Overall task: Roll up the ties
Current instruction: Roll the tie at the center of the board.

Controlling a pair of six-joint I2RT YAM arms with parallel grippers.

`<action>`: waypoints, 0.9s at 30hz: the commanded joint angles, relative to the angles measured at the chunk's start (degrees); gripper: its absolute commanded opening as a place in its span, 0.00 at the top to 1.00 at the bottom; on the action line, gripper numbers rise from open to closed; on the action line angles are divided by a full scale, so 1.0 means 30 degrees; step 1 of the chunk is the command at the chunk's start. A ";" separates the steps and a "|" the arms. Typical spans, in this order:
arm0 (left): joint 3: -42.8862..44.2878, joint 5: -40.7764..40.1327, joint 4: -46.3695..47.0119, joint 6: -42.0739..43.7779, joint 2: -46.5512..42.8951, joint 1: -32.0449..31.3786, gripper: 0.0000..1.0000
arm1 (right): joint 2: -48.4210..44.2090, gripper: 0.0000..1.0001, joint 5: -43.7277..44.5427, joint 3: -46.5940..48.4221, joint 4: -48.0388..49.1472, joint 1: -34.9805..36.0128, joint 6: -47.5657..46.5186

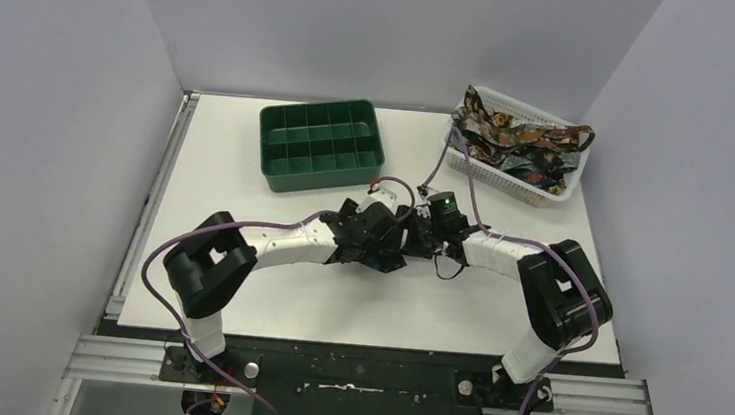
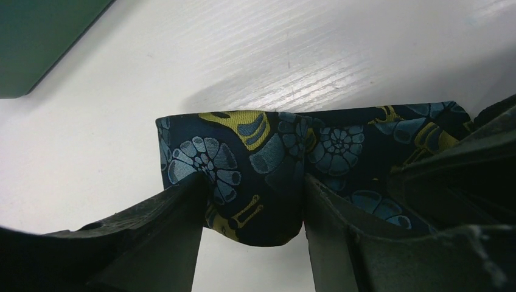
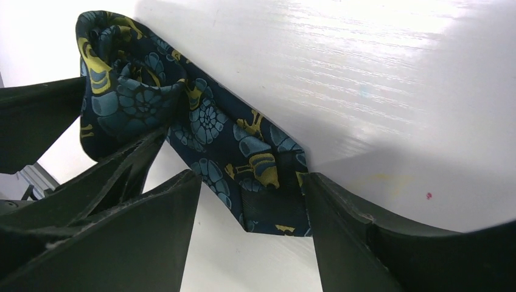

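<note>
White mesh basket [image 1: 511, 185], far right, holds heaped patterned neckties [image 1: 515, 140]; green compartment tray [image 1: 321, 178] shows only green floor. Navy blue-and-yellow patterned fabric necktie [image 3: 213, 128] lies mid-bench [image 1: 236, 286]; in the right wrist view its long axis runs diagonally, rolled end upper left; in the top view both hands hide it. Left hand [image 2: 252, 201] clamps the roll; right hand [image 3: 249, 198] straddles the flat end, grip indeterminate.

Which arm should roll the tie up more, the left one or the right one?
Probably the left. The left gripper has the rolled-up end of the tie between its fingers, so it could turn the roll further. The right gripper only straddles the flat tail lying on the table.
</note>
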 commanded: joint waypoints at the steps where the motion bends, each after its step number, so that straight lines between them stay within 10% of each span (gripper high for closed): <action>1: 0.0727 0.0983 0.0117 0.0055 0.0483 -0.0119 0.44 | -0.1279 0.34 0.0935 -0.0315 0.0304 -0.0331 0.0541; 18: 0.0018 0.3699 0.0865 -0.0053 -0.4651 0.0332 0.24 | -0.3083 0.25 0.0189 -0.1417 0.1791 -0.1100 0.2290; 27: -0.5623 0.9398 0.4514 -0.3171 -0.9406 0.6505 0.16 | -0.1952 0.16 0.0309 -0.0038 0.2867 0.1186 0.3487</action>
